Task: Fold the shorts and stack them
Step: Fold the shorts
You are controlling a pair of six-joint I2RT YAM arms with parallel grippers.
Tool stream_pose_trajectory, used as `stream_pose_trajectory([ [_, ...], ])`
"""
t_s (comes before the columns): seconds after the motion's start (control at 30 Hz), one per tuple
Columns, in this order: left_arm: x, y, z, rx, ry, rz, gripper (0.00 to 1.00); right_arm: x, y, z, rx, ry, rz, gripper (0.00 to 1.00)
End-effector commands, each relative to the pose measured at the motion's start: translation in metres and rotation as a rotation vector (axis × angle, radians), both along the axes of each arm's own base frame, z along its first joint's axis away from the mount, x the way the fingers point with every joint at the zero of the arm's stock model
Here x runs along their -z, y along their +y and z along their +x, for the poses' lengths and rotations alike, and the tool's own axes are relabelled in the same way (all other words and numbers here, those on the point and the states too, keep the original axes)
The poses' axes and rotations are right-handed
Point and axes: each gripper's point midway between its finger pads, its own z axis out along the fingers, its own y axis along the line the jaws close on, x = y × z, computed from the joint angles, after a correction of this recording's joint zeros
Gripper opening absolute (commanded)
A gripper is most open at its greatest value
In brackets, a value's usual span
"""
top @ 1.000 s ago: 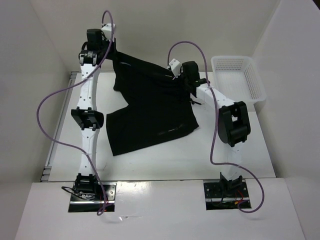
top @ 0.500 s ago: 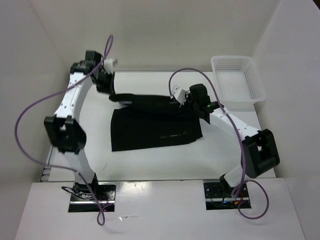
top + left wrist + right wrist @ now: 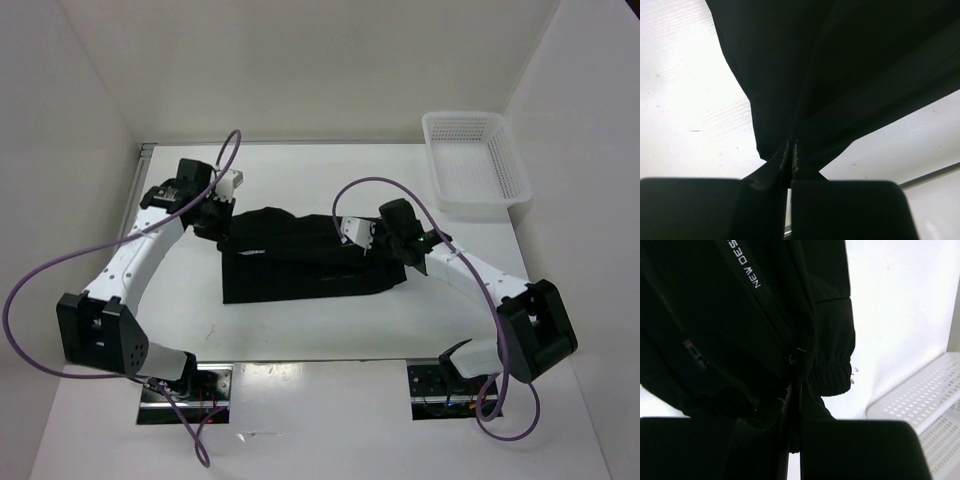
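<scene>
The shorts point(image 3: 300, 265) lie mid-surface, half folded into a band running from 9 to 3 o'clock, the upper layer still held up by both grippers. They look light, limp and slightly slick. No edge will keep its shape unsupported, so they are best pinched at the corners or along the elastic waistband, where the cloth is thicker. The left fingers point(image 3: 850, 210) are closed on a fabric edge at the band's 10 o'clock corner. The right fingers point(image 3: 855, 450) are clamped on cloth by the gathered waistband at 3 o'clock. Both arms reach inward, elbows bowed outward, wrists low over the surface point(image 3: 320, 322). The basket point(image 3: 436, 165) sits at 1 o'clock, well apart.
</scene>
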Motion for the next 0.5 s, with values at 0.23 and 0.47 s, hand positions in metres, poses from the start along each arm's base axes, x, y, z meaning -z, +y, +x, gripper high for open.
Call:
stream_pose_trajectory([
  [0.23,0.059,0.004,-0.066,0.051,0.148,0.096,0.0,0.028,-0.022,-0.048,-0.109,0.175,-0.132,0.01],
  [0.47,0.089,0.01,-0.088,0.057,0.231,0.132,0.1,0.045,-0.018,-0.081,-0.22,0.296,-0.156,0.15],
])
